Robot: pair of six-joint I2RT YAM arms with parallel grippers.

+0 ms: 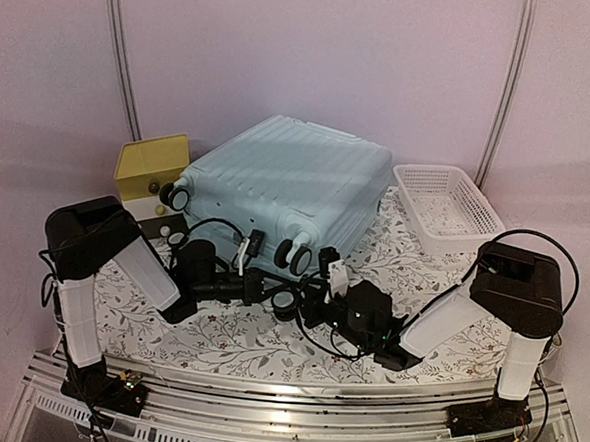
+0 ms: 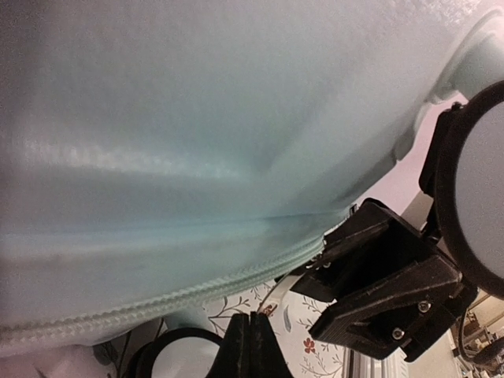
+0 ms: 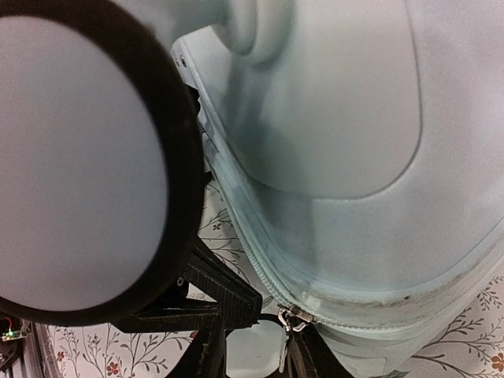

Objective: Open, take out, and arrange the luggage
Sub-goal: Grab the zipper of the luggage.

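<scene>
So, going left to right: a yellow box (image 1: 150, 167) sits at the back left, just beside one corner of the luggage (image 1: 298, 176). The left fingers (image 2: 240, 358) are pressed together with nothing visible between them, parked low by the case's near edge, right under the zip seam. The luggage itself lies flat and zipped up in the middle of the worktop (image 1: 237, 343), wheels (image 1: 299, 253) pointing at the arms. The right fingers (image 3: 211, 354) stand a little apart on either side of the zip pull (image 3: 293, 318). Can't tell if they're actually pinching it. A white basket (image 1: 446, 205) sits just beside the case on the right.

What could go wrong, imo: that pull is tiny, so it could slip free the moment it's dragged. Nothing seems to brace the case either, so it might skate across the cloth instead of unzipping. Both wrists are crammed close together among the wheels, so a bump or a snagged cable looks possible.

Surface is a floral cloth, and behind it is a plain pale lilac backdrop (image 1: 315, 52) with grey seams.
</scene>
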